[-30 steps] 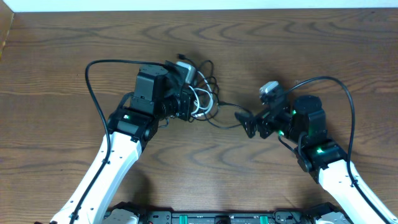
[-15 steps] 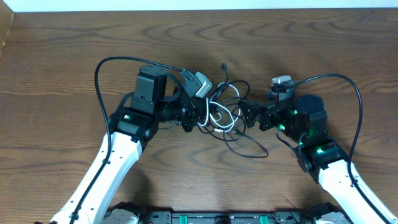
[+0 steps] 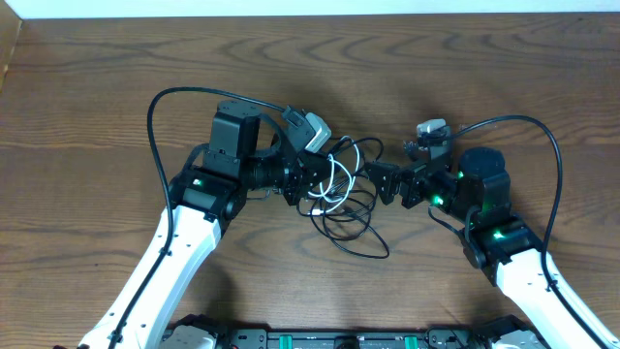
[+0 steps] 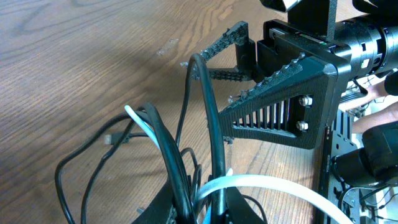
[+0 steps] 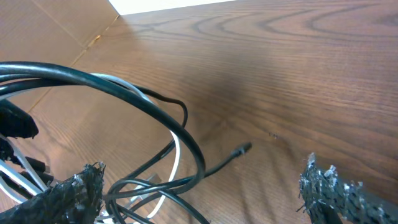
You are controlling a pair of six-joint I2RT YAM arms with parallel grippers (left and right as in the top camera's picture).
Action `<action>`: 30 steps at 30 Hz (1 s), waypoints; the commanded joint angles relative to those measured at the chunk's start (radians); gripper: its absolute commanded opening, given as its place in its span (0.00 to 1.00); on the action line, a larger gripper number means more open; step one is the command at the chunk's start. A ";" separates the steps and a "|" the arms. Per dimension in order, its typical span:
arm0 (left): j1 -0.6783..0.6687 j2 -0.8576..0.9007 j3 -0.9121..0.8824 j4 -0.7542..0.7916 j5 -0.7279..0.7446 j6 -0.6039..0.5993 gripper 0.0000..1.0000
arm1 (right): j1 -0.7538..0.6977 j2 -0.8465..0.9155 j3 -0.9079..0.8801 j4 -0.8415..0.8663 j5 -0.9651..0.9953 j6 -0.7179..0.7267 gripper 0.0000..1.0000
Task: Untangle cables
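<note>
A dark wood-grain table (image 3: 116, 78) fills the view, edged by a pale strip (image 3: 291, 6), perhaps a wall.

cables (image 3: 341, 199) held above the table (image 3: 97, 78) between left gripper (image 3: 316, 185) and right gripper (image 3: 379, 184)

Near the front edge of the table (image 3: 97, 78) the left arm (image 3: 170, 257) and right arm (image 3: 538, 281) are white; farther in they turn black, with green lights (image 3: 197, 180) and thick black arm cables (image 3: 152, 116). The right gripper (image 4: 208, 90) has ribbed triangular fingers (image 4: 280, 99) with silver screws (image 4: 303, 112).

Dark wood-grain table (image 3: 116, 78)
</note>
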 commanded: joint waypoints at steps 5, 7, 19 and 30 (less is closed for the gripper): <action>0.003 -0.009 0.034 -0.003 -0.044 0.014 0.62 | -0.002 0.000 0.005 0.000 -0.020 -0.015 0.99; 0.003 -0.009 0.034 -0.019 -0.090 0.011 0.63 | -0.002 0.000 0.005 -0.001 -0.020 -0.015 0.99; 0.003 -0.009 0.033 -0.151 -0.242 0.011 0.73 | -0.002 0.000 0.005 -0.011 -0.015 -0.015 0.99; 0.003 -0.009 -0.020 -0.257 -0.537 -0.037 0.77 | -0.002 0.000 0.005 -0.034 0.022 -0.015 0.99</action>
